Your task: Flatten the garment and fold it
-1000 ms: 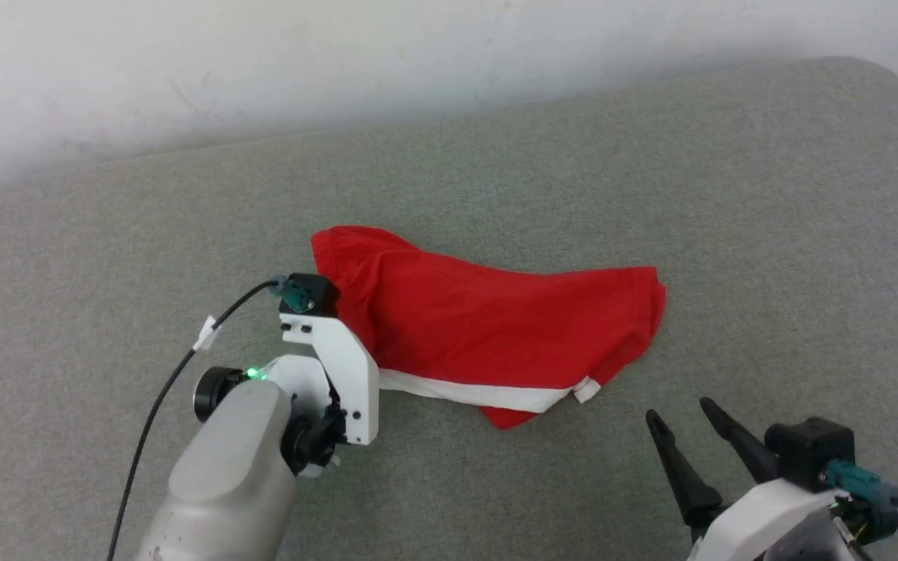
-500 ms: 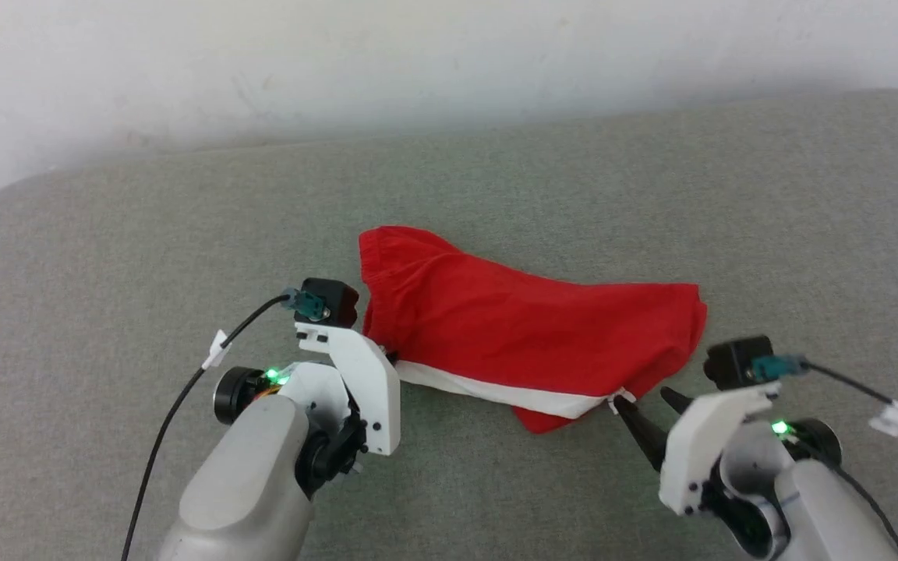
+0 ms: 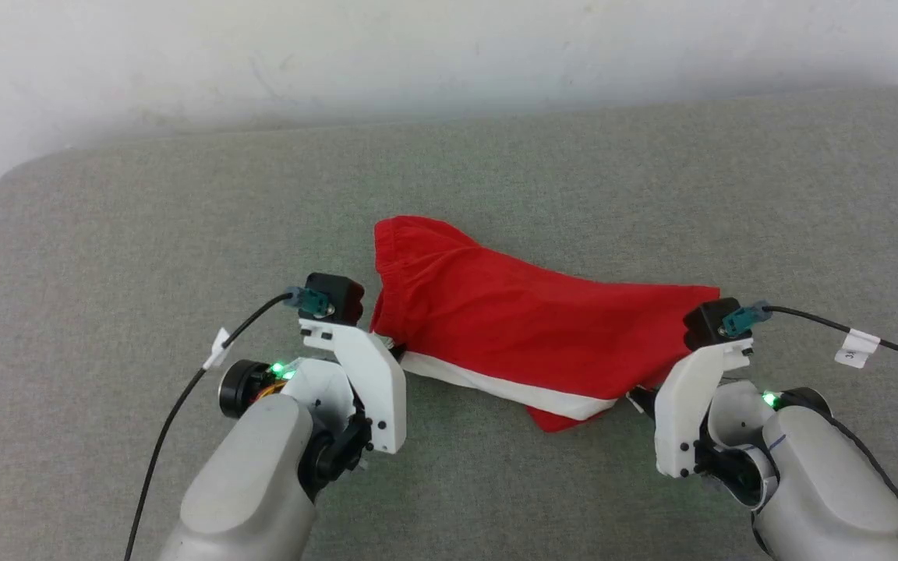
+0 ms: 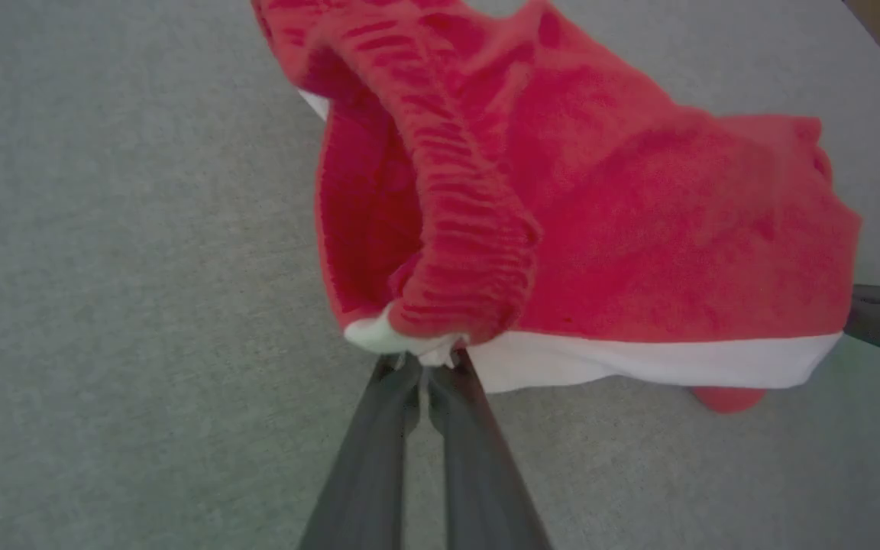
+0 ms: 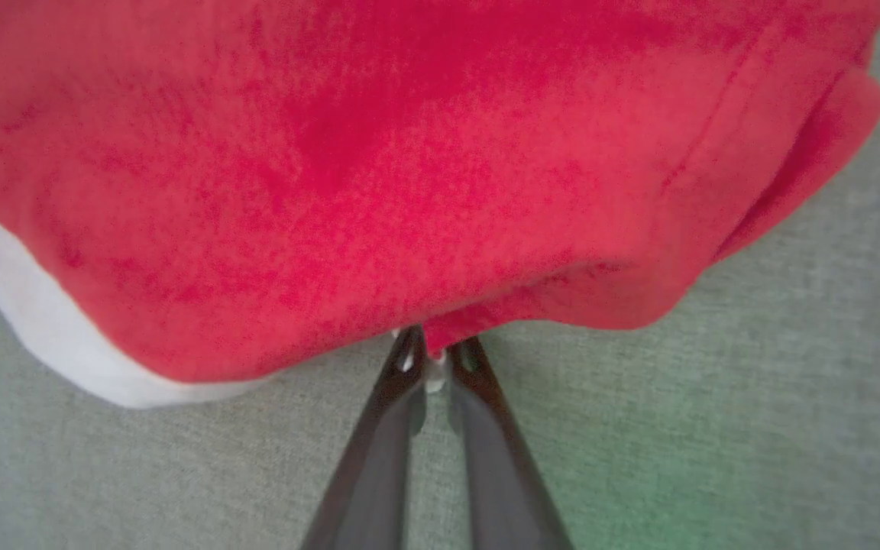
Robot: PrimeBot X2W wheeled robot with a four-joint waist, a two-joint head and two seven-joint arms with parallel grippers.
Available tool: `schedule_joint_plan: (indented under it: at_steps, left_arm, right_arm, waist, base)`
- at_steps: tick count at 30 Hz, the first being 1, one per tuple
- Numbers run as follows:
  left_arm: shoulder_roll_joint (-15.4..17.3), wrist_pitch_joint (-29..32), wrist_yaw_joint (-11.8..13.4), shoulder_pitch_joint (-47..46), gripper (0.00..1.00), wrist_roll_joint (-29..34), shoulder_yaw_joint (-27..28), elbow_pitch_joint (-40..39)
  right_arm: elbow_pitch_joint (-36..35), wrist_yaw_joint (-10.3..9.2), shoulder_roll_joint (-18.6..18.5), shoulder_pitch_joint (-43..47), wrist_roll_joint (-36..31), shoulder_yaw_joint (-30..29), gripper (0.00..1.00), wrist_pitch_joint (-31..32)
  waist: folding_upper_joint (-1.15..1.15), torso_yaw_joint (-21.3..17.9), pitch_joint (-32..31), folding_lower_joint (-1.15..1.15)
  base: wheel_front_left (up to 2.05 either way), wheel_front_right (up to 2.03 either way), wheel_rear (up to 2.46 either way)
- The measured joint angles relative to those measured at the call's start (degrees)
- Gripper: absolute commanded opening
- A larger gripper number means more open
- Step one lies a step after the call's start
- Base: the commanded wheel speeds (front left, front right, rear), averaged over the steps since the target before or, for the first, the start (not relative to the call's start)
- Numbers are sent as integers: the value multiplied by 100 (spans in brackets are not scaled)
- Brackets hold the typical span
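Grey woven upholstery [image 3: 145,234] forms the work surface, backed by a pale wall [image 3: 418,47] at 12 o'clock. The garment [image 3: 527,327] lies crumpled near the middle of the head view, red panel up. A white stripe [image 3: 496,386] runs along its 6 o'clock edge, and a red flap [image 3: 566,421] pokes out beneath.

Grip status:
- The left gripper [image 4: 425,365] has its jaws closed on the waistband [image 4: 470,252] corner, at the garment's 8 o'clock, with white trim pinched at the tips.
- The right gripper [image 5: 434,353] has its jaws drawn nearly together on the hem [image 5: 562,305] at the garment's 4 o'clock. A scrap of white (possibly a label) sits between the tips. The depth of this bite cannot be told.

Procedure, as judged: the step in hand is the spread.
1. Draw the grips apart at an equal pace, left toward 9 o'clock and right toward 3 o'clock.
2. Travel low over the surface until the stripe edge runs straight.
3. Lift just enough to free the flap.
4. Watch the right-hand pinch; a shallow bite may slip under tension.

Clearance: bare upholstery lies at 9, 3 and 12 o'clock of the garment. The surface's rounded corner sits toward 10 o'clock, well apart from the garment, and its far edge meets the wall. Keep the left wrist cable [image 3: 219,347] and the right wrist cable [image 3: 807,317] from dragging.
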Motion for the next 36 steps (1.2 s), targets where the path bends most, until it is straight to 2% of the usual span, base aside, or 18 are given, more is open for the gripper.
schedule_joint_plan:
  at_steps: [4, 9, 15, 19, 22, 27, 31, 36]
  left_arm:
    - [35, -152, 0, 66, 0, -24, 22, -75]
    - [138, -375, 30, 115, 0, -87, 141, -356]
    - [363, -475, 105, 70, 0, -98, 335, -900]
    - [458, -453, 144, -369, 0, -79, 406, -1123]
    - [453, -371, 143, -976, 0, -56, 441, -1051]
    - [370, -386, 96, -2246, 0, 107, 489, -399]
    - [297, -746, 97, -3361, 0, 289, 543, 256]
    - [171, -1724, 268, -4484, 0, 576, 676, 1090]
  right_arm:
    - [-133, 2, -172, 58, 160, 208, 0, -160]
    - [-779, 9, -635, 386, 238, 249, 0, -592]
    - [-1941, 9, -1115, 433, 153, -171, 0, -634]
    - [-2525, 11, -1189, 203, 2, -526, 0, -404]
    - [-2730, 18, -1218, -300, -23, -755, 0, -193]
    - [-2560, 20, -1191, -1551, -3, -942, 0, -108]
    - [-2031, 24, -1102, -2738, 1, -991, 0, -712]
    - [-1088, 27, -842, -3986, -238, -936, 0, -1850]
  waist:
    - [0, -2, -109, 0]
    - [0, -4, -332, 0]
    - [0, -40, -619, 0]
    - [0, -81, -707, -1]
    - [-1, -93, -641, 0]
    - [-1, -111, -331, 0]
    - [-1, -139, 80, 2]
    - [-1, -239, 636, 3]
  base:
    - [0, 0, 0]
    - [0, 0, 0]
    - [0, 0, 0]
    - [0, 0, 0]
    - [0, 0, 0]
    - [0, 0, 0]
    - [0, 0, 0]
    - [0, 0, 0]
